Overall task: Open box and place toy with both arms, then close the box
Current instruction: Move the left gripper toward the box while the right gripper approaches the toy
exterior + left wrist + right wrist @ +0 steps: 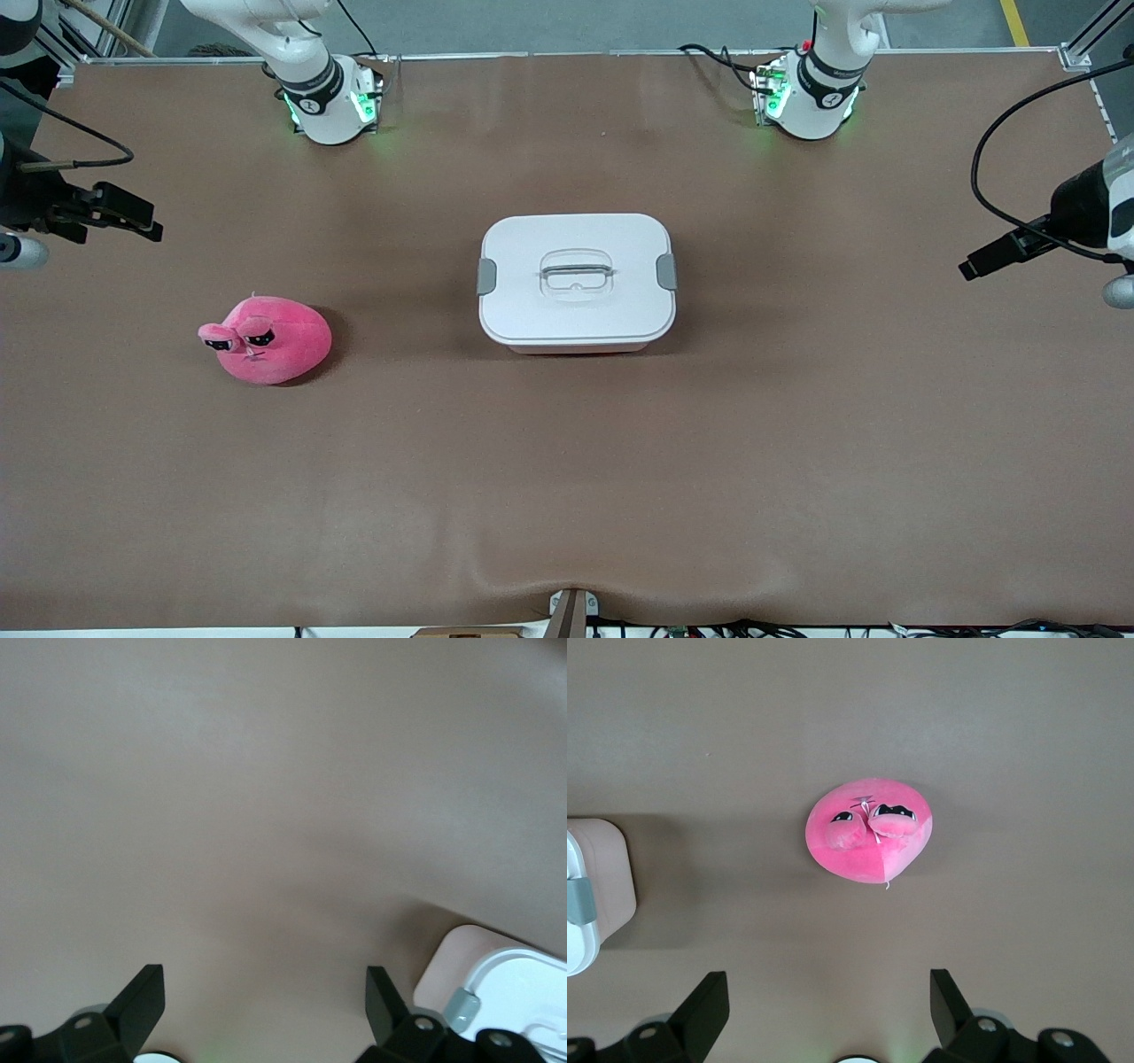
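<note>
Both my claws hang open over the desk (567, 496), box (576, 279) shut.
Right claw (824, 1014) above toy (868, 840), left claw (266, 1010) beside box: rushed clips could skid it.

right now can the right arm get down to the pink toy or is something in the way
Probably yes. The right gripper hangs open over bare table with the toy in plain sight of its wrist camera. Nothing lies on or against the toy, and the box stands well apart, lid on.

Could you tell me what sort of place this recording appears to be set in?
Probably a robotics lab workcell: two white robot arms bolted along a brown-covered table, cables around its edges, and only test props, a white-lidded pink box and a hot-pink plush toy.
</note>
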